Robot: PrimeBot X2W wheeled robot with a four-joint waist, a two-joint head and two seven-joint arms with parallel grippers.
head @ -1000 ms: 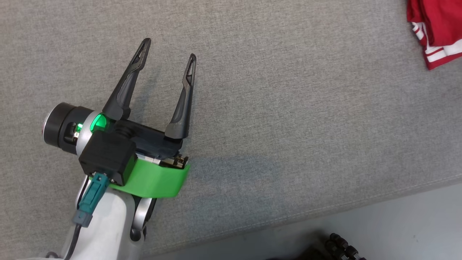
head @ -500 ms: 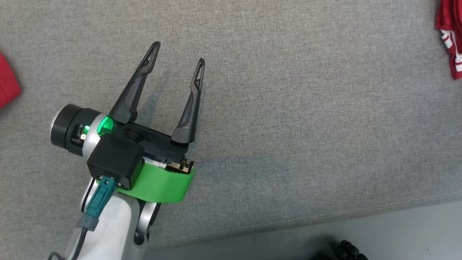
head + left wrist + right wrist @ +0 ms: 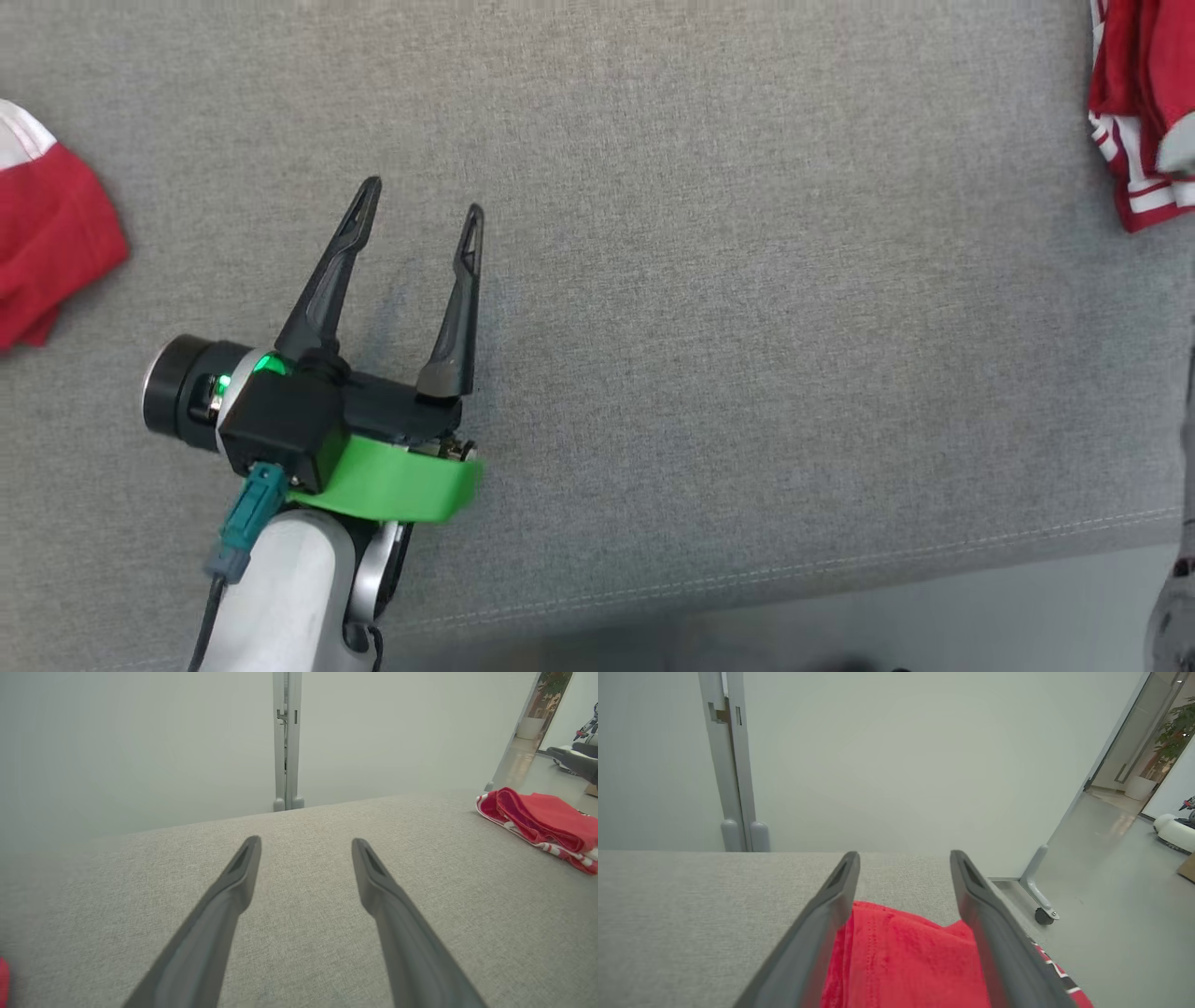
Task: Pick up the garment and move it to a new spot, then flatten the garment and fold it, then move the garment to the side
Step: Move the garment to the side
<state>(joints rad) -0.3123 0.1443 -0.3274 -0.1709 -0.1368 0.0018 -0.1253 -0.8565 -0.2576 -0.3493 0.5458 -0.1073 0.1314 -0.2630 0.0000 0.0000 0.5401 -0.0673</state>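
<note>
At the far left edge of the head view a crumpled red cloth with a white patch (image 3: 51, 247) lies loose on the wide grey woven fabric surface (image 3: 747, 373). Just to its right the left gripper (image 3: 423, 196) hovers low over bare fabric. Its two dark fingers are spread wide with nothing between them, well apart from either piece of cloth.

Across the long bare stretch of grey, at the right end near the surface's edge, lies the folded red garment with white stripes (image 3: 1130, 103). From the left wrist it reads as a flat, layered bundle (image 3: 544, 819). The right gripper (image 3: 904, 855) stands directly over it with its fingers wide. The red cloth (image 3: 906, 956) fills the gap between them but is not pinched, as far as I can tell.

I judge this to be the last step: the garment looks folded and set off to the side, with the grip on it let go. The next move calls for the right arm to lift straight up and away, so that neither finger catches a layer and drags the fold open.

I see no bin, box or basket. Both pieces of cloth lie straight on the grey fabric.
</note>
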